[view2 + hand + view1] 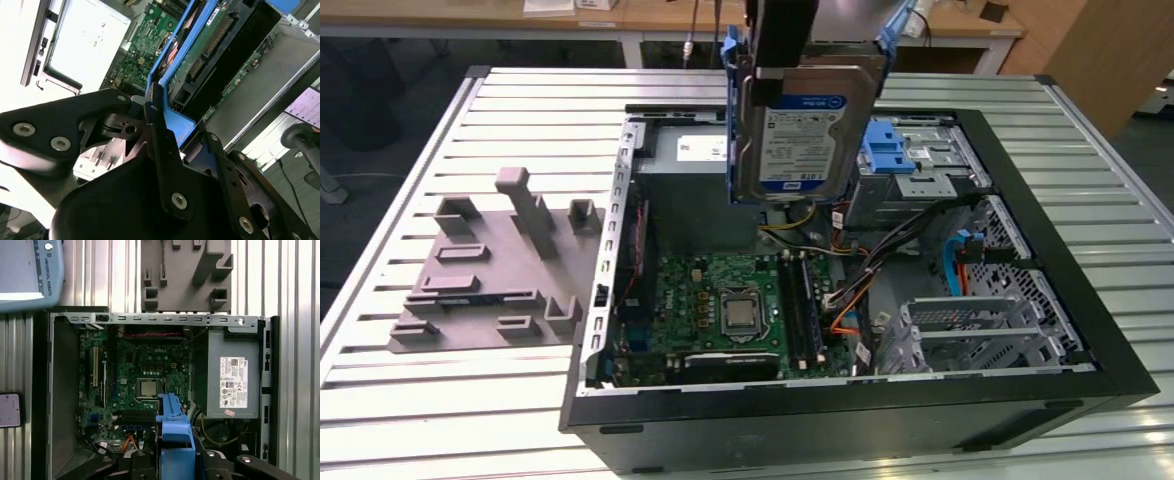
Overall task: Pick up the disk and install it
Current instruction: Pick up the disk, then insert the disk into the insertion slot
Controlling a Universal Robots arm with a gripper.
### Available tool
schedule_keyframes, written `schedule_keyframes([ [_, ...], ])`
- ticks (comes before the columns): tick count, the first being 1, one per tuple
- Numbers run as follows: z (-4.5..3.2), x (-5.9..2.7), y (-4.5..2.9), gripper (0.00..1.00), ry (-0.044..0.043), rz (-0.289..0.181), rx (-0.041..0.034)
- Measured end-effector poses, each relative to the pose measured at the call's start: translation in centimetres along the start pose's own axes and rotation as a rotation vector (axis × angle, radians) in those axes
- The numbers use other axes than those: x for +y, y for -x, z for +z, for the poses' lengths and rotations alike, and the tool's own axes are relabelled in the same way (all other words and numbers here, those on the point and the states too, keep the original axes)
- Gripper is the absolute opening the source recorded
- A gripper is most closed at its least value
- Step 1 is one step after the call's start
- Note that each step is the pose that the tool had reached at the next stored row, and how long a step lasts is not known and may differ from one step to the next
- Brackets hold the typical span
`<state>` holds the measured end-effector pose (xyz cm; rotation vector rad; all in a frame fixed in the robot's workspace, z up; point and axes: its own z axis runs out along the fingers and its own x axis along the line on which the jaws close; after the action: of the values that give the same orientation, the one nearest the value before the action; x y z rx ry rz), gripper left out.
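The disk [803, 128] hangs upright in the air above the open computer case [1087, 330], label side facing the exterior camera, with its blue carrier showing along both edges. My gripper [783, 50] is shut on the disk's top end, over the back part of the case. In the second wrist view the black fingers [159, 150] clamp the blue carrier [175, 122], and the green motherboard lies beyond them. In the first wrist view the carrier's blue edge [174, 427] rises from my gripper [172, 460] over the motherboard.
Inside the case lie the motherboard [720, 300], a grey power supply [232, 377] and a metal drive cage topped by a blue bracket [903, 150]. A grey moulded fixture [494, 260] sits on the slatted table at the exterior view's left. A pendant [30, 270] lies beside the case.
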<state>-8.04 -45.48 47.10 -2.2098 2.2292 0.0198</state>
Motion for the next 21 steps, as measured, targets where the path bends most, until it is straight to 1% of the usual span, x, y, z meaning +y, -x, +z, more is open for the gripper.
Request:
schedule_keyframes([
  [1, 0.02, -0.01, -0.09, 0.36, -0.0079, 0.0, -0.0001],
  [2, 0.05, -0.04, -0.2, 0.36, -0.0131, 0.0, -0.0001],
  [3, 0.08, -0.13, -0.34, 0.36, -0.0154, 0.0, -0.0001],
  [6, 0.14, -0.75, -0.72, 0.36, -0.0156, 0.0, -0.001],
  [8, 0.17, -1.22, -0.88, 0.36, -0.0133, 0.0, -0.0032],
  [11, 0.23, -1.92, -1.03, 0.36, -0.0032, 0.0, -0.0073],
  [14, 0.26, -2.6, -1.2, 0.36, 0.0085, 0.0, -0.01],
  [15, 0.27, -2.75, -1.3, 0.36, 0.0095, 0.0, -0.0106],
  [21, 0.29, -2.77, -1.45, 0.36, 0.0096, 0.0, -0.0108],
])
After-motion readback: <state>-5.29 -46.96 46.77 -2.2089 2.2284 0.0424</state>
